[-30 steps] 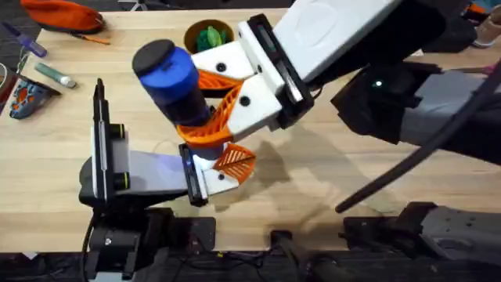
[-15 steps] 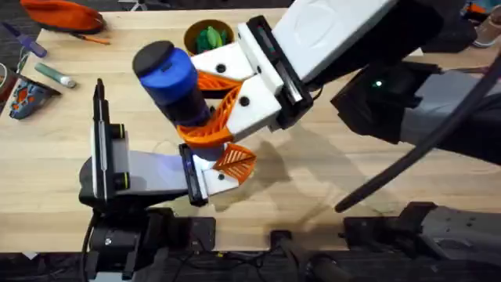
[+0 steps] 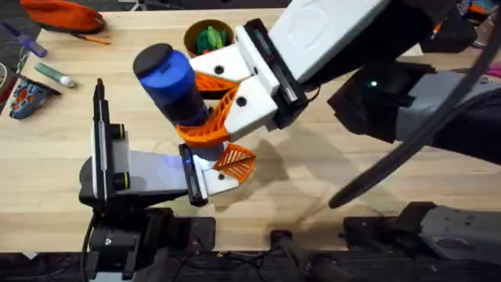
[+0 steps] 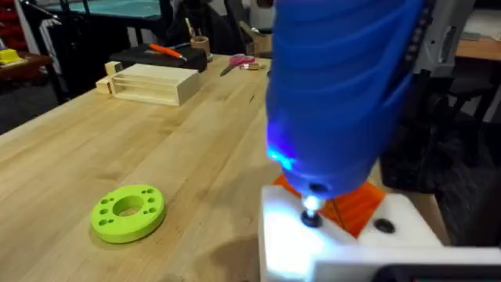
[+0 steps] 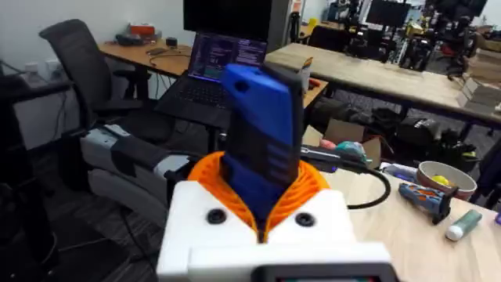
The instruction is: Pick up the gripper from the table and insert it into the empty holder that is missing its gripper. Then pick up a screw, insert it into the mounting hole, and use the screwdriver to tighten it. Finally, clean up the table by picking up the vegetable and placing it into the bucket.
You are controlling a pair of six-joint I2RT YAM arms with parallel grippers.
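Note:
My right gripper reaches across from the right, shut on the blue screwdriver, which stands nearly upright between its orange ribbed pads. The lit screwdriver tip presses into the mounting hole of the white holder. That holder sits at my left gripper, low on the table in front of the left base. The orange gripper sits in the holder, just behind the tip. The bucket stands at the back with a green vegetable inside.
A lime-green ring disc lies flat on the table beyond the holder. A wooden block is farther off. An orange pouch, a pale tube and a small patterned object lie at the far left.
The right arm's rear body and cable have shifted slightly left. The screwdriver and both grippers stay where they were.

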